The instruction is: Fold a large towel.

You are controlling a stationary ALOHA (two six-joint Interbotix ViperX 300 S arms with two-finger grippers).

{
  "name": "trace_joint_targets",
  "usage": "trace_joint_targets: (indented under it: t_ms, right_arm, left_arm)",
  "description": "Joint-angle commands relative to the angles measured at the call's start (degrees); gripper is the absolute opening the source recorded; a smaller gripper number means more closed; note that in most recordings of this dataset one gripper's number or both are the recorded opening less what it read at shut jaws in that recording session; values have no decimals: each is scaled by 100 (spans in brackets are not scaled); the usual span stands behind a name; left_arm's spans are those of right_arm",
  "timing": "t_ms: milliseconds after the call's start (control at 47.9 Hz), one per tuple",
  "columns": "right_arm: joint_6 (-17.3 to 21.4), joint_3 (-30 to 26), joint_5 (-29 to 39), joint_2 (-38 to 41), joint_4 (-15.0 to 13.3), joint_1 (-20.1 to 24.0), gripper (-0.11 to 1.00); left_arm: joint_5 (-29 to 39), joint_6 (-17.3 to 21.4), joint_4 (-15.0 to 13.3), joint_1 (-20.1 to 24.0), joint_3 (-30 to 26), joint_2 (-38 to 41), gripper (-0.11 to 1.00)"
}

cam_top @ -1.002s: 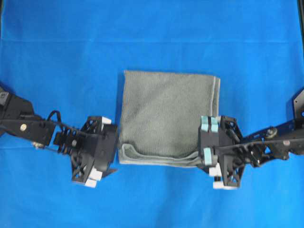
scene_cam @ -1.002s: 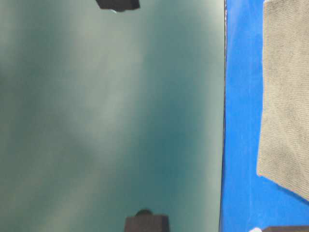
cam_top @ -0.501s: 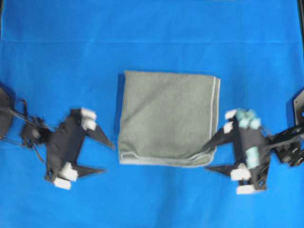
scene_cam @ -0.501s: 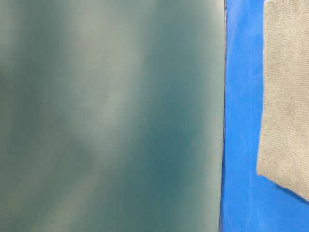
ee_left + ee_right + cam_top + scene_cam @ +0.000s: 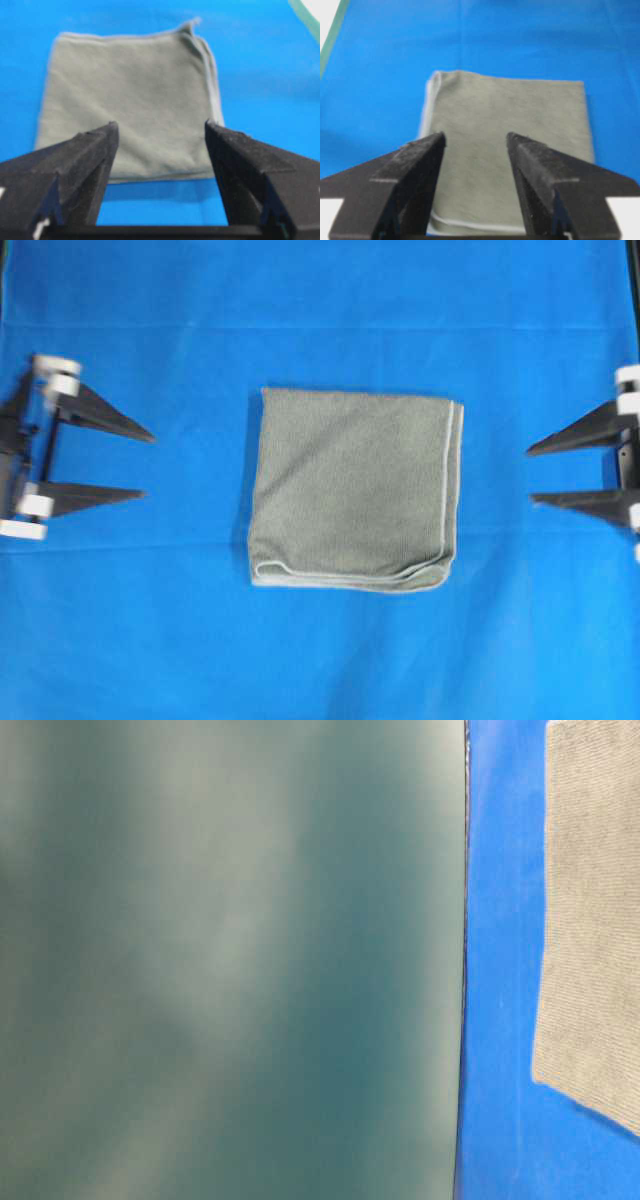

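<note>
The grey-green towel [image 5: 355, 490] lies folded into a near square in the middle of the blue sheet, with a pale hem along its right and near edges. Both wrist views also show the towel [image 5: 130, 95] [image 5: 510, 150], and a strip of the towel [image 5: 590, 920] shows in the table-level view. My left gripper [image 5: 148, 466] stands open at the far left, well apart from the towel, nothing between its fingers. At the far right my right gripper [image 5: 530, 475] is open too, empty and clear of the towel's hem.
The bright blue sheet [image 5: 320, 310] covers the whole table. Its edge and a pale border strip [image 5: 307, 12] show in the wrist views. A blurred grey-green surface [image 5: 230, 960] fills most of the table-level view.
Both grippers have pulled back from the towel's near corners to the far left and far right edges. The towel lies still, its near edge flatter than a second ago.
</note>
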Motion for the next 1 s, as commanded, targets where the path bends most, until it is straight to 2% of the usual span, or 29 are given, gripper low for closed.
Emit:
trace_joint_targets:
  t_ms: [0, 209, 438, 668, 981]
  right_arm:
    - [44, 123, 79, -413, -167, -70, 57]
    - [299, 712, 281, -1274, -343, -272, 57]
    - [800, 1318, 281, -1828, -589, -501, 57]
    - [1485, 1687, 272, -1872, -1011, -817, 57]
    - [1828, 1828, 264, -1652, -1063, -826, 57]
  left_arm:
    - [105, 9, 9, 114, 141, -527, 67]
    - [527, -70, 9, 316, 650, -1626, 67]
    - [791, -158, -26, 439, 1187, -2373, 67]
    - [826, -229, -26, 439, 1257, -2399, 67]
    - [826, -229, -26, 580, 1266, -2391, 67]
